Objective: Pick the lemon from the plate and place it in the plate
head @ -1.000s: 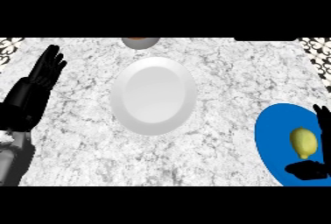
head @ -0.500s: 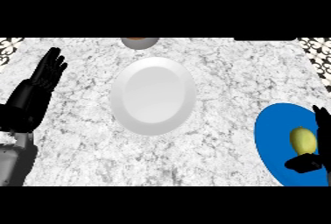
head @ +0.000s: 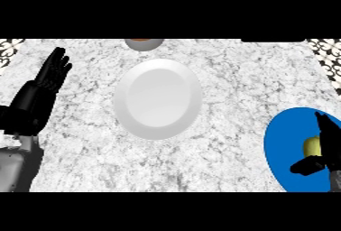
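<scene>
Spanning the whole view, the marble counter (head: 240, 90) carries everything. White plate (head: 158, 99) sits near the counter's middle, toward the far edge, bare — the destination by my reading, nothing in it yet. Blue plate (head: 286, 149) lies at the counter's right edge toward the near corner, partly cut off by the view. A small bowl-like thing (head: 143, 43) shows at the far edge, mostly out of view; what it is I cannot tell.

Left hand (head: 41, 92) rests near the left edge, fingers straight and held up, close together, holding nothing.

Right hand (head: 326, 149) is over the blue plate, fingers curving along the lemon's right side, thumb reaching under its near side. Hand looks to be closing round the fruit; whether the fingers actually touch it, I cannot tell.

Lemon (head: 311, 145) lies on the blue plate, close to the right edge, partly hidden by the hand.

Progress: pick not finished — lemon not lifted. Lift, carry across to the white plate, and release all remain.

Against half a second ago: right hand has wrapped closer round the lemon, hiding more of it. Lemon, blue plate and left hand shifted slightly right; white plate unchanged.
</scene>
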{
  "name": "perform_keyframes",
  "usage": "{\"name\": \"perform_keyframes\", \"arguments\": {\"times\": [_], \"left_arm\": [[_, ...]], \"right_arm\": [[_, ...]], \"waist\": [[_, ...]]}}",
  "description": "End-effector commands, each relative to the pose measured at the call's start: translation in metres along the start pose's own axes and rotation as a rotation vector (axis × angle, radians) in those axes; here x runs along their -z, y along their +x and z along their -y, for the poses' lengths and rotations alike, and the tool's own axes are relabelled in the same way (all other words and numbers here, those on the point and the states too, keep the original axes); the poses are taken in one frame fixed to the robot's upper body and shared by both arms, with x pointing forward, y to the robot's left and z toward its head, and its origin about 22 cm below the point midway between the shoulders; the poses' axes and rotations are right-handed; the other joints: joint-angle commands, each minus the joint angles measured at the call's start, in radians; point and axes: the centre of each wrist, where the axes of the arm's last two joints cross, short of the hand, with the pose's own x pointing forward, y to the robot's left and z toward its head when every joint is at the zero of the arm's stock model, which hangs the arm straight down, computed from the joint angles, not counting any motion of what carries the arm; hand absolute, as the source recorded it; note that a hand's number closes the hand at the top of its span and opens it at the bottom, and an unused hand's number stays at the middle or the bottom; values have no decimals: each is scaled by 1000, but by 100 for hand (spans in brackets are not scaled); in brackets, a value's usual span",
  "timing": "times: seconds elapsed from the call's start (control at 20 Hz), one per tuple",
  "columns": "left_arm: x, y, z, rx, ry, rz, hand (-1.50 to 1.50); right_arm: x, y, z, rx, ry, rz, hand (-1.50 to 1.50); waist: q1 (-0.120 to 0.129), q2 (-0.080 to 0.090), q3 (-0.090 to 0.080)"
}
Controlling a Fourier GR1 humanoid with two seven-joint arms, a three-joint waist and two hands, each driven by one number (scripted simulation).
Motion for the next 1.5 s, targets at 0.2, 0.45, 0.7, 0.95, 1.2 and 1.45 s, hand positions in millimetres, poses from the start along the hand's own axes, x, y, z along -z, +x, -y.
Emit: {"name": "perform_keyframes", "arguments": {"times": [0.2, 0.45, 0.7, 0.95, 1.2, 1.45], "left_arm": [[11, 12, 8, 1, -1, -1, 0], [-8, -10, 0, 7, -1, 5, 0], [-14, -2, -21, 12, 5, -7, 0], [2, -5, -6, -12, 11, 3, 0], [4, -8, 2, -3, 4, -13, 0], [-4, -18, -8, 7, 5, -31, 0]], "right_arm": [[25, -4, -25, -84, 7, -40, -150], [30, -3, -7, -15, -270, 90, 150], [-24, -16, -50, -103, 42, 37, 150], [-50, -21, -28, -127, -67, 47, 150], [-83, 1, 1, -84, -180, 161, 150], [-118, 33, 27, 72, -224, 354, 150]], "waist": [[1, 1, 0], [3, 1, 0], [-5, -5, -2], [-9, -2, -1], [-12, -2, -1], [-11, -1, -1]]}}
